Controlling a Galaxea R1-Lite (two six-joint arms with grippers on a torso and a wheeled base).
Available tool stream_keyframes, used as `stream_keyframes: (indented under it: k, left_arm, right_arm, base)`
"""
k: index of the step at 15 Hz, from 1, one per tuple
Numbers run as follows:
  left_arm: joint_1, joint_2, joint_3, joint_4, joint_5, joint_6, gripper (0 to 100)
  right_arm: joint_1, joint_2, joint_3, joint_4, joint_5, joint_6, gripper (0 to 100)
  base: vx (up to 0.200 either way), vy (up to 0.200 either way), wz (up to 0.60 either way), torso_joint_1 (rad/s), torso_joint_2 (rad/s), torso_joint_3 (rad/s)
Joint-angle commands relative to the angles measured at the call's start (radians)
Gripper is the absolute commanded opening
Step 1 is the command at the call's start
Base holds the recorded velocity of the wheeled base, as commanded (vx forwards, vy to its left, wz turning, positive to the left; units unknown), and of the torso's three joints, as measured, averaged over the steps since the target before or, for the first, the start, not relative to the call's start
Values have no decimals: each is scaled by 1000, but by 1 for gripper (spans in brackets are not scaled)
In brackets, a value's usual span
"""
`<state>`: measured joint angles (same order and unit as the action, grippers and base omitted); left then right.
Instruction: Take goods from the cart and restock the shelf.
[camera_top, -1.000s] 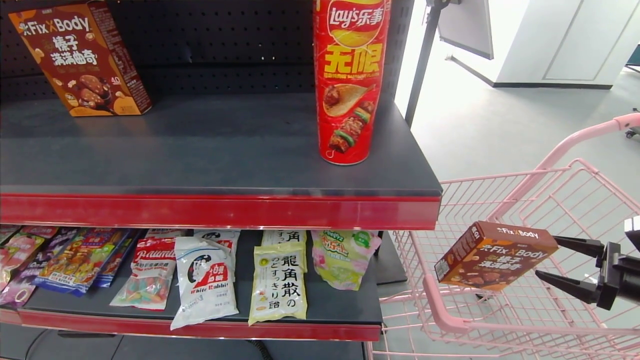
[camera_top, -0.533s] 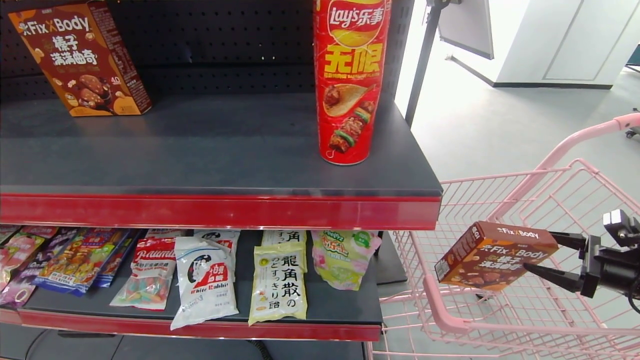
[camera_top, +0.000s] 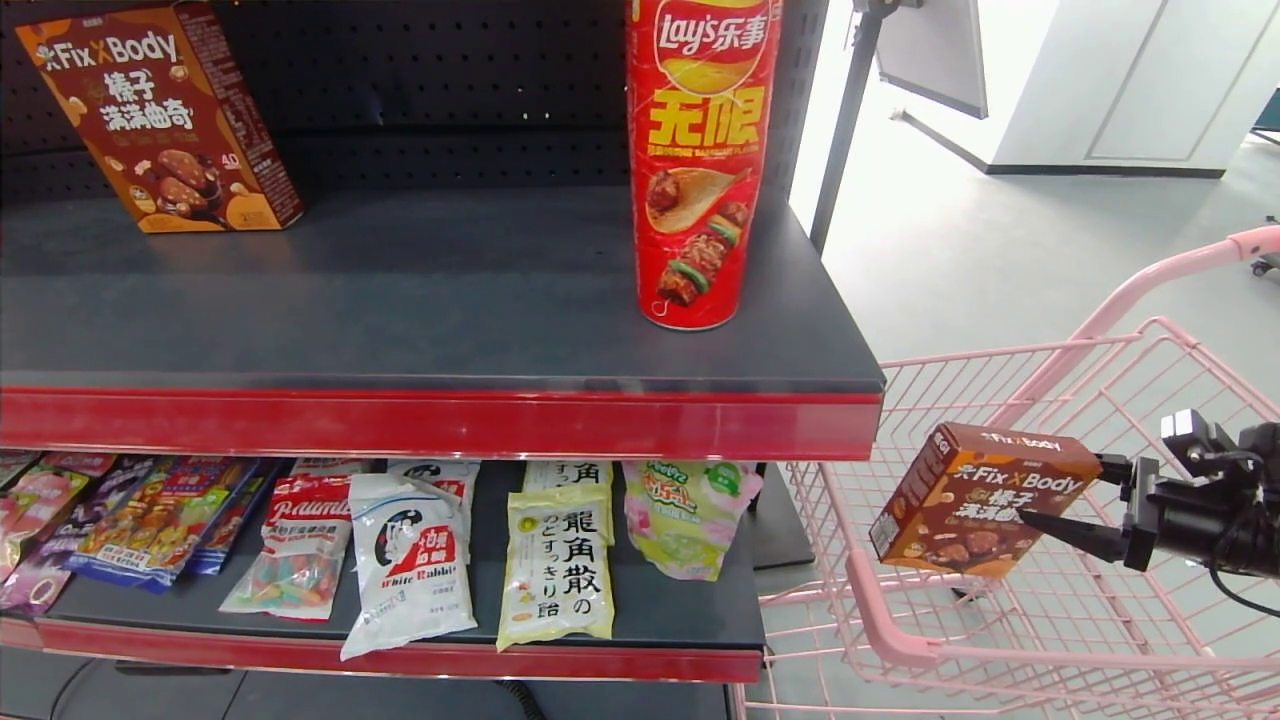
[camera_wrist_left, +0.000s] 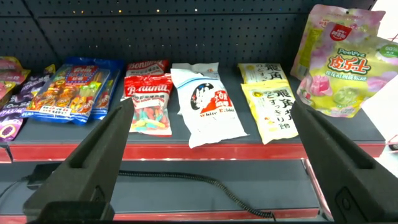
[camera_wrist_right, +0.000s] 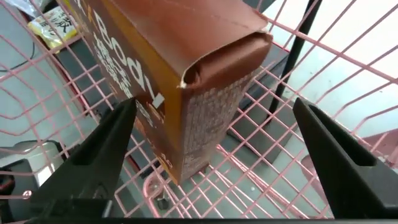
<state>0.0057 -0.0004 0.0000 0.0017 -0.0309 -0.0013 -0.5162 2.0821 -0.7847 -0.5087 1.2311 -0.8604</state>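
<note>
Crumpled end flap on brown box (camera_wrist_right: 205, 106)

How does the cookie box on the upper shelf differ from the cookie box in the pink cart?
The shelf box stands on end on the upper shelf, front facing out; the cart box is tilted, top face showing, in the pink cart. The shelf box has no tool near; the cart box is at the right tool. Both share the same brown-and-orange design.

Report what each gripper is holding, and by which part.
Nothing is gripped. The right gripper stands open astride one end of the brown box in the pink cart, with a gap beside one finger. The left gripper is open and empty.
</note>
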Motion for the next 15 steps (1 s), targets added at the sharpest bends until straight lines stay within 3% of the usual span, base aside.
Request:
stream_keyframes:
  k: [1,10,14,15]
  left_arm:
    - [0,0,0,0,0,0,100]
    - [0,0,0,0,0,0,100]
    - [0,0,0,0,0,0,100]
    - [0,0,0,0,0,0,100]
  right_arm:
    - [7,12,4,-1,1,-3,100]
    - [154,-43,74,-2,8,-3,100]
    - [176,-43,71,-4,30,3,100]
    - [176,-43,71,-2,42,4,0]
  base:
    - [0,0,0,0,0,0]
    - [0,0,0,0,0,0]
    - [0,0,0,0,0,0]
    - [0,0,0,0,0,0]
